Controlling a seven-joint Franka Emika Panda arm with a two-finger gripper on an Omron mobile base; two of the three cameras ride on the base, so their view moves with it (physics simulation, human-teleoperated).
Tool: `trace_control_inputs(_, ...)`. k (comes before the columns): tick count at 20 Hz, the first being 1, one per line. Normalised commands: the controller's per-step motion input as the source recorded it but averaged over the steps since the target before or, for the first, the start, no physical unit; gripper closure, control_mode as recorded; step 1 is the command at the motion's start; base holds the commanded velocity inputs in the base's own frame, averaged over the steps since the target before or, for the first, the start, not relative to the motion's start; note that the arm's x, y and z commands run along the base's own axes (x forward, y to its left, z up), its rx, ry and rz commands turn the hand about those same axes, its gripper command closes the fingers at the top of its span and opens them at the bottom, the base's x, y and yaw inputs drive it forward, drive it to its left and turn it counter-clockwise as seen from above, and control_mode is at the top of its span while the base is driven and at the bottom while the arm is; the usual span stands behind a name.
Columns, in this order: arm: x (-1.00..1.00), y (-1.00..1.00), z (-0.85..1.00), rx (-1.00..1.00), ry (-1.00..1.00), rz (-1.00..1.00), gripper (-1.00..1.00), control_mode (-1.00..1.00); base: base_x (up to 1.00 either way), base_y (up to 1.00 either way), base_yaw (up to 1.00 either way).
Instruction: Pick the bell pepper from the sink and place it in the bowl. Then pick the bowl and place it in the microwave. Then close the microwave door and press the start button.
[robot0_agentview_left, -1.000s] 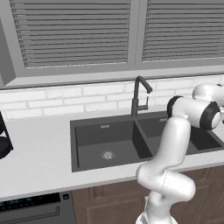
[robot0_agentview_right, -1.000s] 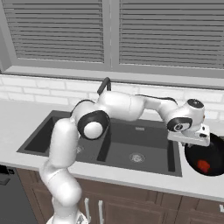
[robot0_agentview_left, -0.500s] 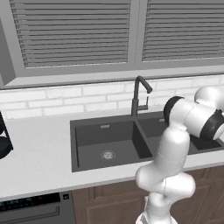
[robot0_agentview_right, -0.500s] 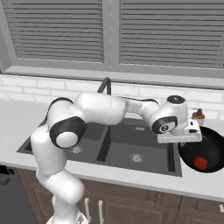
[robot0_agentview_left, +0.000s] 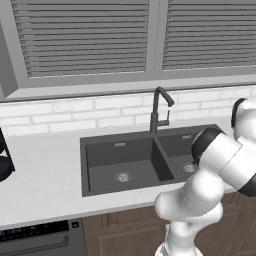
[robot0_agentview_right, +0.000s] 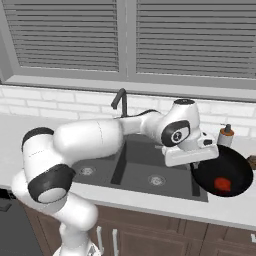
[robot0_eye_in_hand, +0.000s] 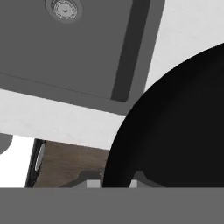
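Note:
The black bowl (robot0_agentview_right: 231, 167) hangs just right of the dark double-basin sink (robot0_agentview_right: 142, 160), over the counter's front right. The small red bell pepper (robot0_agentview_right: 222, 184) lies inside the bowl. My gripper (robot0_agentview_right: 196, 164) is shut on the bowl's left rim. In the hand view the bowl (robot0_eye_in_hand: 175, 127) looms large and black at the right, and its rim passes between my fingertips (robot0_eye_in_hand: 92, 183) at the bottom, where the gripper (robot0_eye_in_hand: 113, 183) clamps it. The sink (robot0_eye_in_hand: 78, 52) lies beyond it. From the left base view the sink (robot0_agentview_left: 125, 162) shows past my arm. The microwave and its door are out of view.
A dark curved faucet (robot0_agentview_right: 120, 100) stands behind the sink. A small soap bottle (robot0_agentview_right: 226, 135) stands on the counter behind the bowl. Wooden cabinet fronts (robot0_eye_in_hand: 65, 162) run under the counter edge. A dark appliance front (robot0_agentview_left: 35, 240) sits low at the left.
The arm's elbow has swung leftward and lower while the hand carried the bowl with the pepper slightly left. The gripper has stayed shut on the bowl's rim.

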Motion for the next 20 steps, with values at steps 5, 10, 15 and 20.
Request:
trace_control_inputs(5,-0.48,0.63,0.29,0.0,0.2,0.18,1.0,-1.0,0.0,0.0,0.0)
trace_control_inputs(10,-0.46,0.62,0.25,0.0,0.19,0.18,1.0,-1.0,0.0,0.0,0.0)
trace_control_inputs(15,-0.32,0.5,0.28,0.0,0.16,0.2,1.0,-1.0,0.0,0.0,0.0)
trace_control_inputs(20,-0.19,0.44,0.03,0.02,0.01,0.22,1.0,-1.0,0.0,0.0,0.0)
